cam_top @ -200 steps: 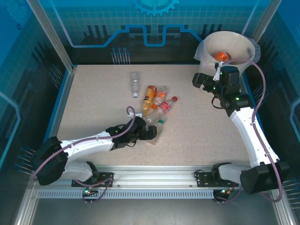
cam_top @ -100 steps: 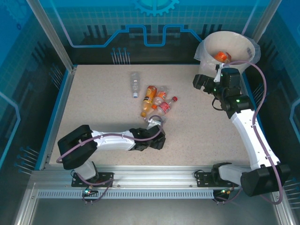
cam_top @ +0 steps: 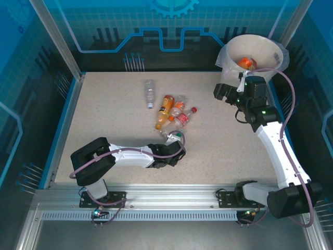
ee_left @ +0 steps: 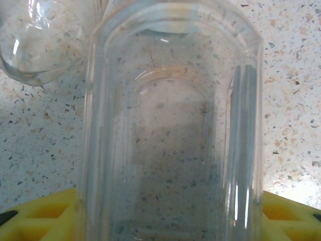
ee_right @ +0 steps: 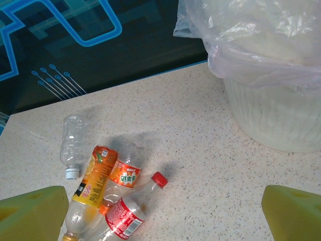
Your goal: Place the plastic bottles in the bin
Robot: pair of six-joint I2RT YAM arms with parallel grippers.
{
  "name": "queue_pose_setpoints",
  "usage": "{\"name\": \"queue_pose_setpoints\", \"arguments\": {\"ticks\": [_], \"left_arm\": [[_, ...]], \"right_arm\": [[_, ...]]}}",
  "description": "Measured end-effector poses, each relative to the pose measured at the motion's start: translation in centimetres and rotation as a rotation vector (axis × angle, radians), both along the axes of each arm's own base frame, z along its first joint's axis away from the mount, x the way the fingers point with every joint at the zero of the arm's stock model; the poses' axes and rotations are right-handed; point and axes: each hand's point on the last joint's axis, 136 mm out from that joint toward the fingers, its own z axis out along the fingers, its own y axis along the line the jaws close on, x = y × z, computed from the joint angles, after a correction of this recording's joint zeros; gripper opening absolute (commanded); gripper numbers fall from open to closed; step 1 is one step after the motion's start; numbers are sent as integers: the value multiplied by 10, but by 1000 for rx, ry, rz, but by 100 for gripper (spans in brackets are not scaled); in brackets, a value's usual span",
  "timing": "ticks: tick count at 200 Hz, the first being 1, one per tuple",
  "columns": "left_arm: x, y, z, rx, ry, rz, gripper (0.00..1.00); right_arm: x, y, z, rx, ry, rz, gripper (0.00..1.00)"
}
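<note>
Several plastic bottles lie in a cluster mid-table: a clear white-capped one [cam_top: 150, 91], an orange-labelled one [cam_top: 165, 104], a red-capped one [cam_top: 183, 117]. A clear green-capped bottle [cam_top: 174, 136] lies nearest me. My left gripper [cam_top: 173, 152] is closed on that clear bottle [ee_left: 170, 130], which lies between its yellow fingers [ee_left: 35, 218]. My right gripper [cam_top: 223, 91] hangs open and empty beside the bin [cam_top: 253, 52], a cream bucket with a clear bag liner and an orange bottle [cam_top: 246, 62] inside. The right wrist view shows the cluster [ee_right: 93, 175], the red-capped bottle [ee_right: 128, 213] and the bin wall [ee_right: 271, 110].
The speckled table [cam_top: 104, 120] is framed by blue walls and metal posts [cam_top: 57, 41]. A metal rail [cam_top: 166, 200] runs along the near edge. Part of a second clear bottle [ee_left: 40, 40] lies just left of the one between my left fingers.
My left arm has swung right and folded in, carrying its gripper up to the green-capped bottle, which now lies between the fingers. The right arm has barely moved.
</note>
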Motion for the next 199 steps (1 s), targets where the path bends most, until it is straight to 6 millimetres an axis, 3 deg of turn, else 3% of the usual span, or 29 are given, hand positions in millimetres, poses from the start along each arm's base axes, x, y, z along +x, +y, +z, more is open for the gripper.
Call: {"name": "queue_pose_setpoints", "arguments": {"ticks": [55,96,140,181,199], "left_arm": [[-4,-4,9,-62,0,-19,41],[1,-14,60,-268,-51,-34,39],[18,-2,118,-506,-122,-21,39],[34,6,159,-650,-190,-43,39],[38,7,168,-642,-229,-72,39]], "right_arm": [[-3,11,-3,24,-6,60,100],[-5,25,5,68,-34,137,100],[-7,41,8,192,-9,175,100],[-8,60,-3,286,64,216,100],[-9,74,-7,332,99,260,100]]}}
